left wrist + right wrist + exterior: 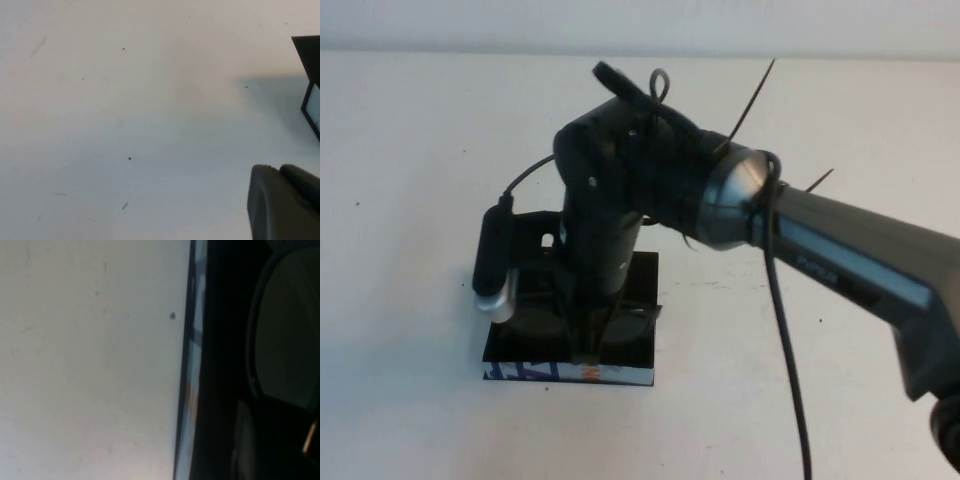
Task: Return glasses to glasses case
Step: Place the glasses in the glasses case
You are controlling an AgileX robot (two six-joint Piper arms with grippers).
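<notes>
High view shows the right claw [585,345] reaching straight down over the open glasses case [635,345], which lies on the white counter [420,150] with its patterned strip on the side facing the robot. The glasses [542,322] are directly beneath the claw, one greyish lens showing to each side of its fingers. Whether the claw grips the frame or has let go I cannot tell, since the arm hides the fingertips. My worry is that if the fingers clasp the bridge as the arm lifts, the glasses would come up with it, or tip against the case wall. A lift that drifts sideways could also catch the wall and drag the light case across the counter. The lid, behind the claw, looks upright and could be knocked by the wrist. In the left wrist view the left claw [285,202] hangs over bare counter, well away from the case, its fingers shut.
</notes>
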